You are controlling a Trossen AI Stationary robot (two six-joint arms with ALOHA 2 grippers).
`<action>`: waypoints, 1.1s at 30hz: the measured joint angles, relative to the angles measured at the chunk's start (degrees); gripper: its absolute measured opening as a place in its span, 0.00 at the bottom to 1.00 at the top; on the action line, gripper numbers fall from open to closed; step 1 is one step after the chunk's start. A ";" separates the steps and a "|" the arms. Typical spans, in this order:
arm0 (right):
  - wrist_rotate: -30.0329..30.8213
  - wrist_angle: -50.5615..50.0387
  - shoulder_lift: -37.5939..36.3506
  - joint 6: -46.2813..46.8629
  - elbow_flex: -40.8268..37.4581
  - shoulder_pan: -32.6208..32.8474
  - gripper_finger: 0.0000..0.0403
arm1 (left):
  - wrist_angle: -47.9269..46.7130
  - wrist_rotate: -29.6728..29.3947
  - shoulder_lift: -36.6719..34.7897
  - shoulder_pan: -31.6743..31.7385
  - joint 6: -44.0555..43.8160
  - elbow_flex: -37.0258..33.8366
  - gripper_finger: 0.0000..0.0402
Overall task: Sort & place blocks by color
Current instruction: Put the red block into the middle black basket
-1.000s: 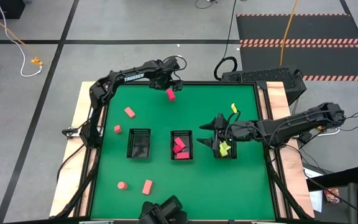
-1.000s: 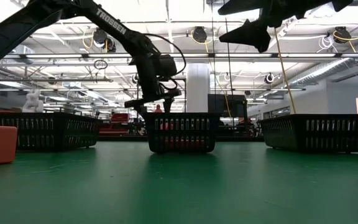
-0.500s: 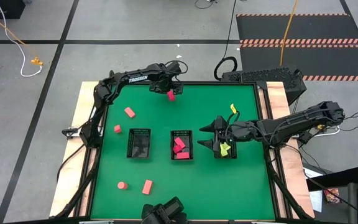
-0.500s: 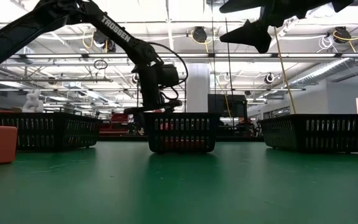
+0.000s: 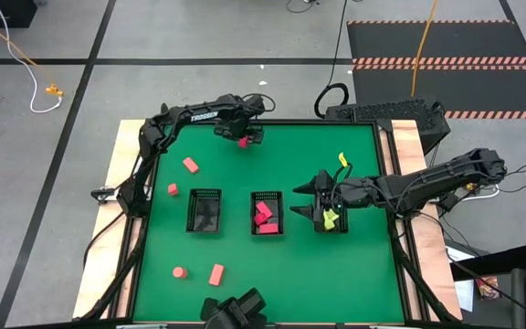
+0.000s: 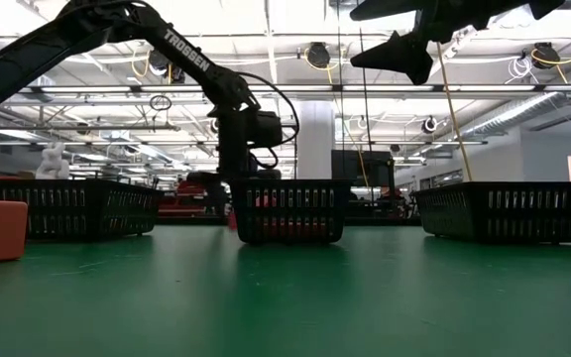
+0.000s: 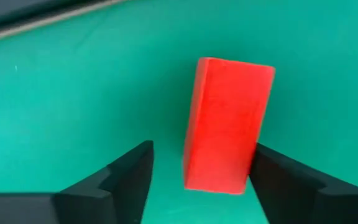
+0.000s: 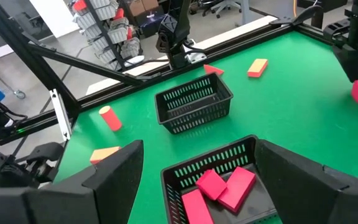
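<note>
A pink-red bar block [image 7: 229, 121] lies flat on the green mat near the table's far edge [image 5: 243, 142]. My left gripper [image 5: 244, 134] is low over it and open, one finger on each side [image 7: 201, 149]. My right gripper [image 5: 301, 199] hovers open above the table, beside the right basket [image 5: 343, 225], which holds yellow-green blocks [image 5: 329, 217]. The middle basket [image 8: 248, 148] holds pink-red blocks [image 8: 219, 185]. One yellow-green block [image 5: 342, 159] lies on the mat. My left gripper comes from above with its fingers on either side of the pink-red block. One finger [image 7: 284, 186] sits right against the block's side [image 7: 253, 155], and I cannot tell whether it touches. The other finger [image 7: 120, 180] stands clear of it.
The left basket [image 5: 204, 210] shows no blocks. Salmon-red pieces lie on the mat's left side: a bar [image 5: 191, 164], a cube [image 5: 173, 190], a cylinder [image 5: 180, 272] and a bar [image 5: 216, 274]. Open mat lies near the table's near-right corner.
My left gripper has come down near the far edge until its fingers bracket the pink-red block. My right arm has kept still.
</note>
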 joint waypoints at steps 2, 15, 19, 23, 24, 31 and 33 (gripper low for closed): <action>0.00 0.00 0.00 -0.04 0.00 0.00 0.74 | 0.33 -0.07 -0.02 0.11 1.24 0.00 0.55; 0.00 -0.05 0.00 -1.01 0.00 0.02 0.74 | -1.28 4.15 -0.68 -0.40 13.11 0.00 0.32; -0.02 -0.11 0.00 -1.00 0.00 0.02 0.74 | -6.24 5.66 -4.20 -2.67 17.68 -0.03 0.32; -0.04 -0.09 0.00 -0.87 0.00 0.02 0.74 | -8.41 4.90 -9.63 -7.36 21.19 -0.02 0.32; -0.08 -0.14 -0.07 -0.87 0.00 0.03 0.74 | -8.26 4.88 -11.10 -9.22 21.94 -0.02 0.32; -7.07 0.41 -1.85 1.38 0.00 2.15 0.74 | -10.42 -1.02 -15.64 -27.60 22.64 0.02 0.32; -7.99 1.27 -1.95 1.38 0.00 4.36 0.74 | -10.07 -1.26 -14.97 -31.94 21.89 0.00 0.32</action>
